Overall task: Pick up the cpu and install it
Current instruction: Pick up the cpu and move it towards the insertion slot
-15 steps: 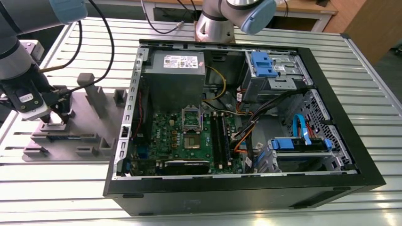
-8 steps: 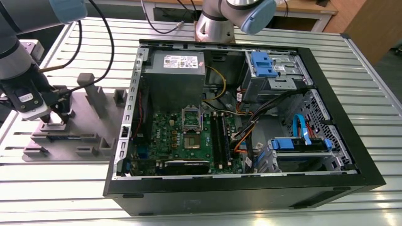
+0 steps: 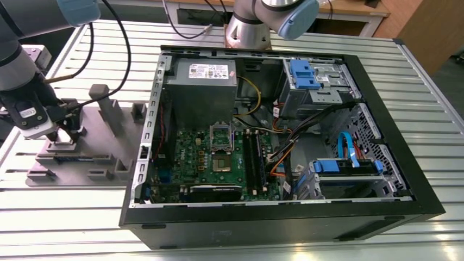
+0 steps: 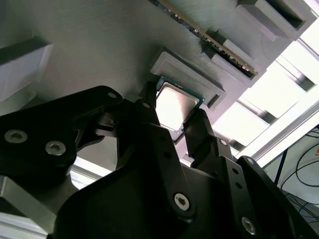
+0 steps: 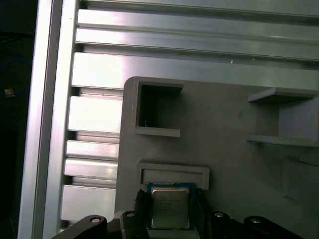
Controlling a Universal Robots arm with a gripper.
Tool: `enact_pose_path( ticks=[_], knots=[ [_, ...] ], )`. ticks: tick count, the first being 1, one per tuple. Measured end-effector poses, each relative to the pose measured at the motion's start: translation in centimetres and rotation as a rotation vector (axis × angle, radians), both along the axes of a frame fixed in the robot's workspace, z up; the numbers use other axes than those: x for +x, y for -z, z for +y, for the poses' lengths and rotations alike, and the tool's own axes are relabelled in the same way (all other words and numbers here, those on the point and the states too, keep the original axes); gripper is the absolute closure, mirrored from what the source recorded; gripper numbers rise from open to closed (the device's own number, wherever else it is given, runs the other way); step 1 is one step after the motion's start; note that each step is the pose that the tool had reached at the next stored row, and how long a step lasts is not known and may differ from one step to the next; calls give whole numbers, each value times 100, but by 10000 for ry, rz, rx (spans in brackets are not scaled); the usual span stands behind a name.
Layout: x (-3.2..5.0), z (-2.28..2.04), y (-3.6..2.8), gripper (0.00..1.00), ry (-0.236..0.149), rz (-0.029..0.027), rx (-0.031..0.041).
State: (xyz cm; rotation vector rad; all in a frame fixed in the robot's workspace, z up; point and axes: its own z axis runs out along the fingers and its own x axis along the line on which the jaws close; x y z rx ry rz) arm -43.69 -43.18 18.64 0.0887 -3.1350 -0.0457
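Note:
The cpu (image 4: 174,105) is a small flat square chip with a dull silver top and a green rim. It sits between my gripper's (image 4: 175,122) two black fingers, just off the shallow pocket (image 4: 192,74) of a grey fixture. The first wrist view shows the same cpu (image 5: 170,207) with a finger against each side of it, below the pocket's rim (image 5: 173,172). In the exterior view my gripper (image 3: 62,136) stands over the grey fixture (image 3: 101,157) at that view's left, well away from the open computer case. The metal-framed socket (image 3: 219,134) lies on the green motherboard inside the case.
The open black computer case (image 3: 275,212) fills the middle of the slatted metal table. Inside are a grey power supply box (image 3: 201,81), blue drive brackets (image 3: 303,73) and loose cables (image 3: 290,147). Upright grey posts (image 3: 108,109) rise from the fixture beside my gripper.

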Motion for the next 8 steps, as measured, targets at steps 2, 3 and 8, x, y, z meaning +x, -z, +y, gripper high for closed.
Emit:
enact_pose_path(
  ticks=[2, 3, 8],
  knots=[
    [-1, 0, -11, 53, 1, 3, -2],
    [-1, 0, -21, 53, 2, 2, -2],
    [0, 0, -111, 53, 5, 0, 0]
  ],
)
